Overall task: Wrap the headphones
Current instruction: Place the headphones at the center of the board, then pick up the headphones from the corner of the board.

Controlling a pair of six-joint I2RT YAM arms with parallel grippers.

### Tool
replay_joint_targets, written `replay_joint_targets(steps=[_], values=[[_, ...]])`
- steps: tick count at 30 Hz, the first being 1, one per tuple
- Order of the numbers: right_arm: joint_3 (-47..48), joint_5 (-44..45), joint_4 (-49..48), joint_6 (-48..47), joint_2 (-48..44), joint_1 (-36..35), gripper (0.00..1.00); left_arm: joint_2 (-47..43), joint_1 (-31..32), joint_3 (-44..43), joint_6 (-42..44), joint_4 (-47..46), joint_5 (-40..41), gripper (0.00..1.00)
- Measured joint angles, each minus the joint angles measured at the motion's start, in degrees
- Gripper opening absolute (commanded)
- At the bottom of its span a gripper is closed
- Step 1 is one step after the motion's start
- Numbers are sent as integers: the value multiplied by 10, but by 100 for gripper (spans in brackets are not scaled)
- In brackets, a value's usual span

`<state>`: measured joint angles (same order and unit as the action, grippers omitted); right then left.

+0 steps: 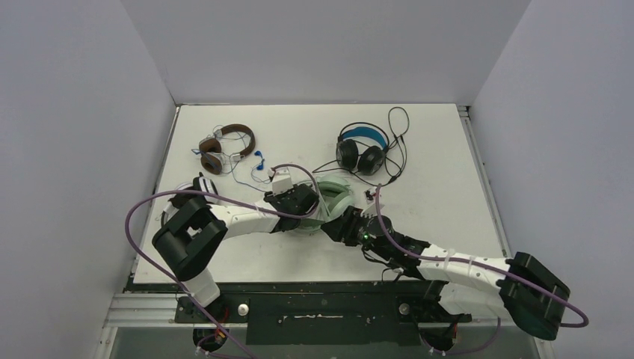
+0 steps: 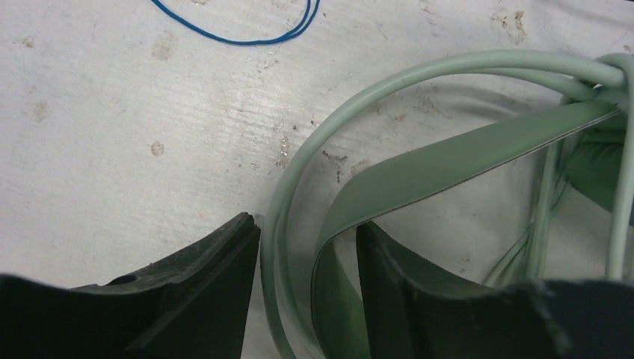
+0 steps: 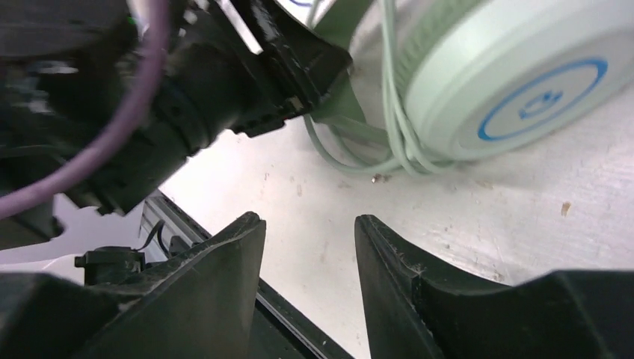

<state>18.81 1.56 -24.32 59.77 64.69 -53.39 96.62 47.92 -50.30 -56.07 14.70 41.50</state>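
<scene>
The mint green headphones (image 1: pixel 338 196) lie mid-table. My left gripper (image 1: pixel 305 200) is over their left side. In the left wrist view it (image 2: pixel 308 228) is open around the flat mint headband (image 2: pixel 448 161), with a loop of mint cord (image 2: pixel 278 217) also between the jaws. My right gripper (image 1: pixel 334 226) sits just in front of them. In the right wrist view it (image 3: pixel 310 224) is open and empty above bare table, below a mint ear cup (image 3: pixel 523 82) with a blue ring. The brown headphones (image 1: pixel 224 144) and the black, blue-banded headphones (image 1: pixel 362 149) lie at the back. The white striped headphones (image 1: pixel 196 187) are partly hidden by my left arm.
A thin blue cord (image 2: pixel 247 37) runs across the table beyond my left fingers, and it also shows in the top view (image 1: pixel 258 161). Black cord loops (image 1: pixel 398 142) lie right of the black headset. The table's front edge rail (image 3: pixel 224 262) is close under my right gripper.
</scene>
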Motion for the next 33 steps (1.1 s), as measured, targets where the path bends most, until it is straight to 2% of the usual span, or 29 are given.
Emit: replay_joint_targets(steps=[6, 8, 10, 11, 14, 18, 23, 33], values=[[97, 61, 148, -89, -45, -6, 65, -36, -8, 0, 27, 0, -6, 66], [152, 75, 203, -134, -33, 2, 77, -64, -9, 0, 39, 3, -9, 73], [208, 80, 245, -177, -14, 18, 96, -96, -11, 0, 52, 6, -14, 84], [234, 79, 260, -198, -4, 32, 99, -109, -11, 0, 59, 7, -17, 91], [292, 65, 297, -253, 17, 92, 100, -159, -17, 0, 85, 11, -33, 96], [333, 40, 339, -301, 46, 167, 100, -227, -37, 10, 119, 13, -77, 96], [346, -10, 374, -329, 88, 219, 100, -282, -77, 38, 150, 12, -144, 95], [343, -111, 394, -336, 110, 280, 100, -292, -174, 50, 192, 14, -271, 96]])
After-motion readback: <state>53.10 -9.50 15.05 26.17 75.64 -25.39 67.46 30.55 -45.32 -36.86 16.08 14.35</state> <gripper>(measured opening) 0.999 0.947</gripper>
